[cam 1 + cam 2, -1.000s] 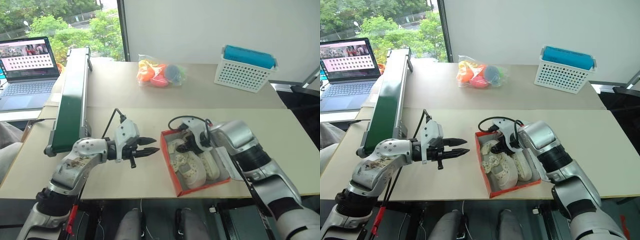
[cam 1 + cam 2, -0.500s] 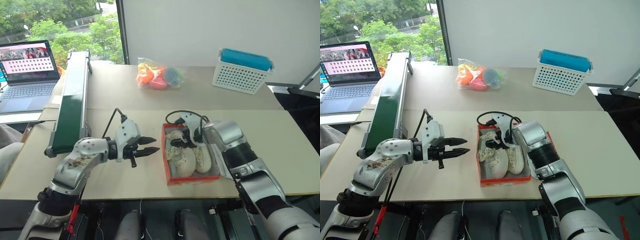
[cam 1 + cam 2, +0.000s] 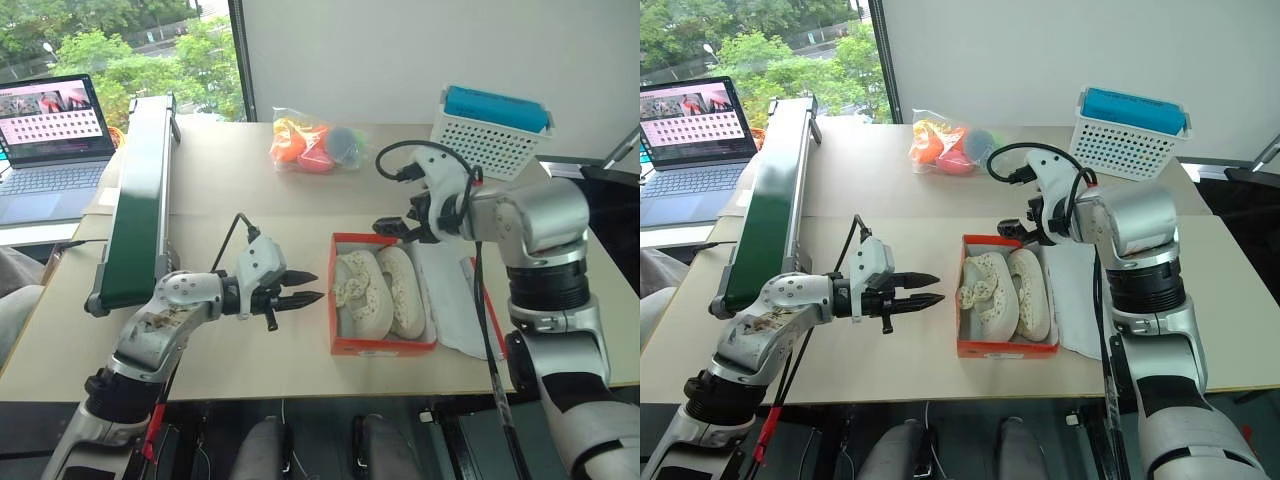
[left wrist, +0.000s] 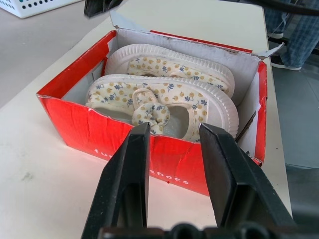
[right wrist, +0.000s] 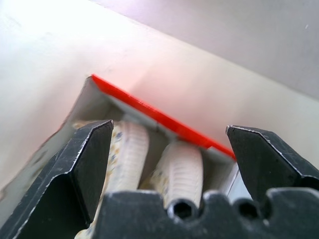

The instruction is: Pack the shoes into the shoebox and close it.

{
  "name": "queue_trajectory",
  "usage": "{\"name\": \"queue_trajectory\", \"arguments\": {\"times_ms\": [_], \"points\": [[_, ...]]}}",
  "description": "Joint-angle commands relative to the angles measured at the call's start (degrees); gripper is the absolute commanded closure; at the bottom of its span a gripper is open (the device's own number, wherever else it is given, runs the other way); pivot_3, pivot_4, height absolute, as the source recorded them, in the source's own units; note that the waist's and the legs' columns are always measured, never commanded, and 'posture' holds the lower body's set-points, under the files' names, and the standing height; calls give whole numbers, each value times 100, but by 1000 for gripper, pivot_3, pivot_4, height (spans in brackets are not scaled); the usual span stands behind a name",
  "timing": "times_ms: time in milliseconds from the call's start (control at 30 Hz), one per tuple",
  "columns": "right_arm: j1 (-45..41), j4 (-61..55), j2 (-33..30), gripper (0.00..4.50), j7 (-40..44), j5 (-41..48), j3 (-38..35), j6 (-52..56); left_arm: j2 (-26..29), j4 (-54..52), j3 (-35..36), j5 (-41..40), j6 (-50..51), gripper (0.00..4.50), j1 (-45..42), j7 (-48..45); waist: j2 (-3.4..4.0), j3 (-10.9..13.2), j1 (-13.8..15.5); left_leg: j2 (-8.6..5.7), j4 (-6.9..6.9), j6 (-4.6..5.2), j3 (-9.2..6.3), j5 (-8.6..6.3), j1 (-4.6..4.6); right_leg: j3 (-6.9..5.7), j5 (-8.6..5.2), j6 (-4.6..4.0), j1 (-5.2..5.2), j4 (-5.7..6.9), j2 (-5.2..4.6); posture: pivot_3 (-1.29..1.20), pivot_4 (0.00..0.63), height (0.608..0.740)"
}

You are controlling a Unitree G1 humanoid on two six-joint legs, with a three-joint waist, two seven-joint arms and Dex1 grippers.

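Observation:
The orange-red shoebox (image 3: 385,346) stands open in the middle of the table. Both cream shoes (image 3: 362,290) lie side by side inside it, soles to the right. Its lid (image 3: 450,292) lies flat to the right, white side up. My right gripper (image 3: 392,232) hovers open above the box's far end, holding nothing, and looks down on the shoes (image 5: 177,174). My left gripper (image 3: 308,287) is level beside the box's left wall, pointing at it, open by a narrow gap and empty. The left wrist view has the shoes (image 4: 164,102) in the box (image 4: 99,134) straight ahead.
A green conveyor (image 3: 140,190) runs along the left side, with a laptop (image 3: 50,140) beyond it. A bag of colourful toys (image 3: 312,147) and a white perforated basket (image 3: 490,135) sit at the back. Cables trail from both wrists.
My right gripper opened, let go of the shoe and rose out of the box toward its far end. The box now sits straighter. The left arm kept still.

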Motion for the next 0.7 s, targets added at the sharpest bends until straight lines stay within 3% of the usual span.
{"name": "queue_trajectory", "arguments": {"times_ms": [33, 100, 233, 367, 433, 500, 700], "points": [[289, -1199, -146, 595, 239, 607, -815, 324, -23, -18, 32, 11, -175, 2858, -132, -76, 0, 0, 6, 0, 0, 0, -1, 0, 0, -1, 0, 0, 0, 0, 1, 0, 150, 699], [665, -1820, -493, 1162, 483, 1105, -979, 328, -24, 6, 29, 18, -197, 2858, -135, -102, 0, 0, 18, 0, -1, 3, -5, -2, -2, -5, -2, 3, 3, -5, 1, 0, 150, 699], [1980, -3545, -2147, 2496, 1710, 2674, -1747, 328, -64, 91, -26, 28, -250, 2858, -176, -188, 6, 6, 155, -5, 5, 13, -6, -8, -14, -9, -3, 7, 3, -18, -5, 0, 150, 699], [3621, -4695, -3109, 3962, 2674, 3526, -3077, 310, -124, 196, -87, 38, -306, 2858, -222, -244, 5, 6, 139, -7, 11, 24, -6, -15, -11, -7, -3, 16, 15, -31, -14, 0, 150, 699], [4434, -5008, -3189, 4434, 2887, 3716, -3699, 300, -152, 240, -114, 55, -328, 2858, -243, -271, 0, 3, 136, 1, 10, 23, -7, -15, 4, -10, -4, 16, 33, -35, -9, 0, 150, 699], [5280, -5115, -3029, 4434, 2699, 3672, -4019, 317, -170, 273, -120, 45, -325, 2858, -277, -309, 2, 3, 138, 10, 11, 22, -10, -16, 29, -11, -19, 37, 66, -42, -1, 0, 150, 699], [6748, -4381, -1558, 4434, 679, 2828, -3590, 328, -199, 356, -162, 73, -346, 2858, -335, -421, -16, -16, 170, 16, -4, 18, -21, -17, 79, -15, -29, 49, 124, -90, 7, 0, 150, 699]]}}
